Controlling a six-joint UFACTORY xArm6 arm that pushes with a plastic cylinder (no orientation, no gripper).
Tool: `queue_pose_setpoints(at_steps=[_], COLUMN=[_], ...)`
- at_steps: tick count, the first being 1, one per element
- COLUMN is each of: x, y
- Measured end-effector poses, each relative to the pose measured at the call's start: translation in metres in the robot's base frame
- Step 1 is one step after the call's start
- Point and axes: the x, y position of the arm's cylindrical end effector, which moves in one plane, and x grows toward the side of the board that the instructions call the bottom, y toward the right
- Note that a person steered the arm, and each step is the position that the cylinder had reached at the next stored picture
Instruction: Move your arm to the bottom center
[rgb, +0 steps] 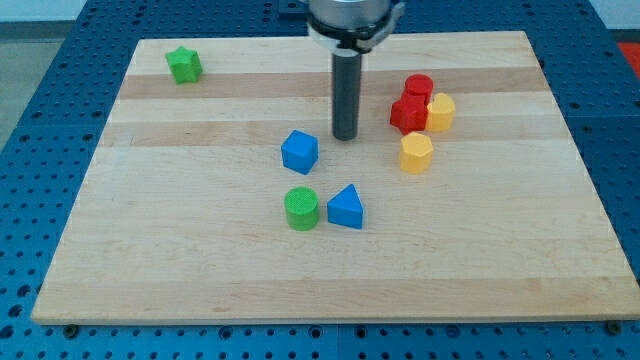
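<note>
My tip (345, 137) rests on the wooden board (200, 270) a little above the board's middle; it is a plain rod end with no pincer, so there is nothing to release or clench. From my tip, the blue cube (299, 151) sits just beside it at 8 o'clock, apart from it. The green cylinder (302, 208) lies at 7 o'clock and the blue triangular block (346, 208) at 6 o'clock, the two just beside each other. At 2 to 3 o'clock a cluster stands near: a red cylinder (418, 87), a red block (408, 114) touching it below, a yellow block (440, 112) against their right side, and a yellow hexagonal block (416, 152) just below. A green star-shaped block (184, 65) sits well apart at 10 o'clock. The board's bottom center lies at 6 o'clock, beyond the green cylinder and blue triangular block. No writing or brand shows.
</note>
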Motion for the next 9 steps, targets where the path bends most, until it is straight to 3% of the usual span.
queue_pose_setpoints(at_steps=[2, 5, 6, 7, 8, 9], x=[0.001, 0.059, 0.099, 0.155, 0.190, 0.195], y=[-0.058, -0.159, -0.169, -0.145, -0.083, -0.019])
